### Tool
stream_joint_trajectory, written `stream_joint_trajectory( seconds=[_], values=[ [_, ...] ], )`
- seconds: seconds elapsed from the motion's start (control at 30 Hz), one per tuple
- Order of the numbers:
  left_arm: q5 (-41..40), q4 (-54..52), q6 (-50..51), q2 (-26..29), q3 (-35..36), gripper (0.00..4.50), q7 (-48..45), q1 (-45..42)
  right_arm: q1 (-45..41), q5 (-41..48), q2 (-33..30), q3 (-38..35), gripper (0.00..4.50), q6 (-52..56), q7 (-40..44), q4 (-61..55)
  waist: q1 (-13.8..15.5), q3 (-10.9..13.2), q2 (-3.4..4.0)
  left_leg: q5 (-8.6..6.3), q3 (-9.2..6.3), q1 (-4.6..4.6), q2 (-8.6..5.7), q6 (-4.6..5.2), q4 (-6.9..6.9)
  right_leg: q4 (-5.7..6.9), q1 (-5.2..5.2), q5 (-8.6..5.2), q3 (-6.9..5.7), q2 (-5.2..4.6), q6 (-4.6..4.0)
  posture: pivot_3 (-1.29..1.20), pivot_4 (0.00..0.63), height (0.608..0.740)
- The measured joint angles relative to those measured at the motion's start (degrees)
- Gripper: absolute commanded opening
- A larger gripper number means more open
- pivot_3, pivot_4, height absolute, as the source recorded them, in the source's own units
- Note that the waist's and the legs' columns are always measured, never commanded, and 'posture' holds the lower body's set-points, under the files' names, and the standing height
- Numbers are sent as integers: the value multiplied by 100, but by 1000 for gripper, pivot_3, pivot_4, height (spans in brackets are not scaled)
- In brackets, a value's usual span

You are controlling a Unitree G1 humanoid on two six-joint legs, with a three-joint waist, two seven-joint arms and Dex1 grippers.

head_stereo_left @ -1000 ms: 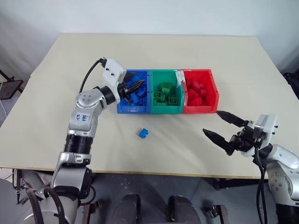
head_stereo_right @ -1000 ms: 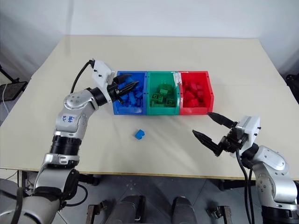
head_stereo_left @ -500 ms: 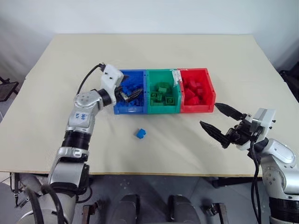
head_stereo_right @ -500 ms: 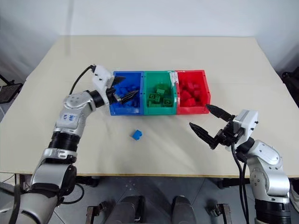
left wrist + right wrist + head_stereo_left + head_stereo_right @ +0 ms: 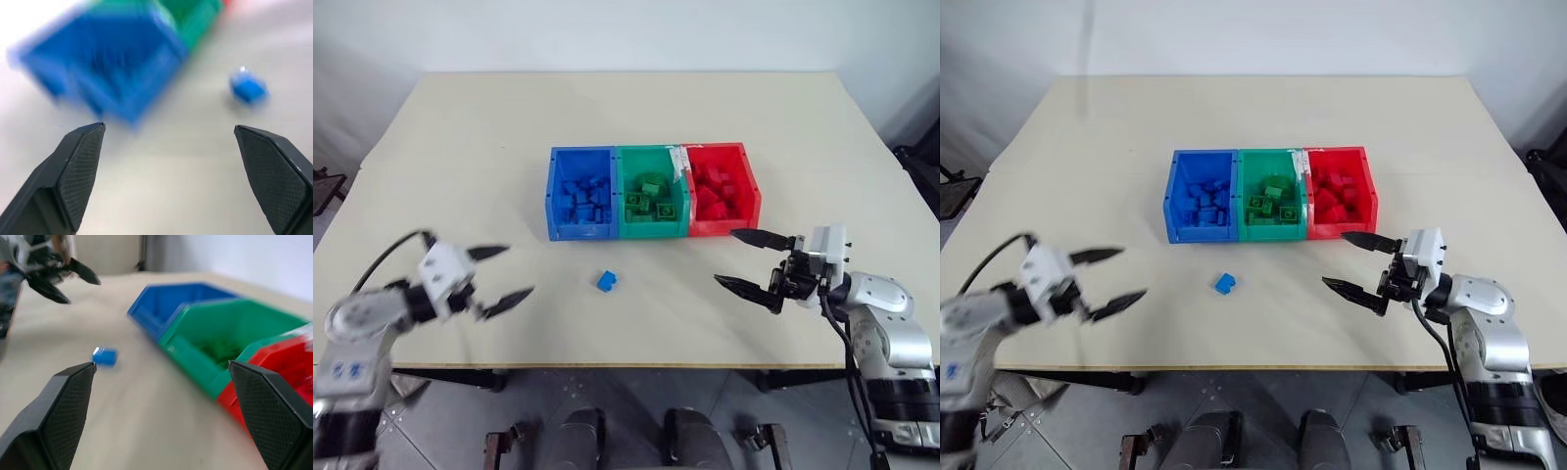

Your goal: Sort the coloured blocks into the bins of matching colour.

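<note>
Three bins stand in a row mid-table: the blue bin (image 5: 579, 231) on the left, the green bin (image 5: 653, 230) in the middle, the red bin (image 5: 722, 227) on the right. Each holds several blocks of its own colour. One loose blue block (image 5: 606, 281) lies on the table in front of the blue and green bins. My left gripper (image 5: 521, 269) hangs open and empty near the table's front left, well to the left of that block. On the other side, my right gripper (image 5: 724, 257) is open and empty just in front of the red bin, pointing left toward the block (image 5: 105, 356).
The beige table (image 5: 460, 147) stretches wide behind and beside the bins. Its front edge (image 5: 626, 364) runs just below both grippers. My left gripper (image 5: 83, 291) also appears far off in the right wrist view, beyond the block.
My left gripper has left the blue bin, opened wide, and swung back and down to the table's front left. The right gripper has turned a little more toward the left.
</note>
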Motion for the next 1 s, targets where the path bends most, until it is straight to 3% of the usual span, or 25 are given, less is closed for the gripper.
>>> stream_joint_trajectory(
  seconds=[0.13, 0.27, 0.37, 0.47, 0.63, 0.83, 1.0],
  values=[
    [-129, -171, 5, -38, 382, 4491, 130, 443, -230, -92, -34, 139, 4500, -126, 374, 348, 121, 0, 0, 0, -8, 0, -1, -1, 2, -6, 4, 5, -8, -5, -10, 0, 150, 740],
    [-96, -507, 33, -224, 313, 4491, 455, 456, -203, -205, -62, 212, 4500, -192, 593, 474, 161, 0, 0, -1, -5, -2, -5, 1, 2, -18, 6, 8, -8, -9, -9, 0, 150, 740],
    [-2, -932, 487, -433, -148, 4491, 923, 268, -115, -231, -173, 188, 4500, -286, 675, 470, 157, 0, 0, -2, -4, -2, -5, 1, 1, -17, 6, 9, -9, -7, -8, 0, 150, 740],
    [100, -1572, 1320, -644, -1044, 4491, 1306, 80, 184, -231, -377, 112, 4500, -350, 753, 394, 156, 0, 0, -5, 0, -2, -5, 4, 0, -16, 6, 10, -8, -5, -7, 0, 150, 740],
    [572, -1830, 2677, -1180, -2054, 4491, 2361, -978, 735, -215, -598, -143, 4500, -360, 700, 53, 158, -1, 0, -2, 4, 1, -2, 0, 5, 0, 5, 10, -6, 6, -6, 0, 150, 740],
    [916, -1598, 3628, -1756, -2699, 4491, 3092, -1802, 1300, -125, -604, -372, 4500, -250, 396, -532, 143, -1, 1, -2, 11, 2, -3, -1, 7, 9, 4, 10, -2, 13, -6, 0, 150, 740],
    [914, -1446, 4107, -1768, -3001, 4491, 3066, -1948, 1691, -23, -621, -527, 4500, -121, 203, -947, 161, -1, 0, -2, 8, 0, -1, -1, 11, -5, 6, 9, 0, 10, -6, 0, 150, 740]
  ],
)
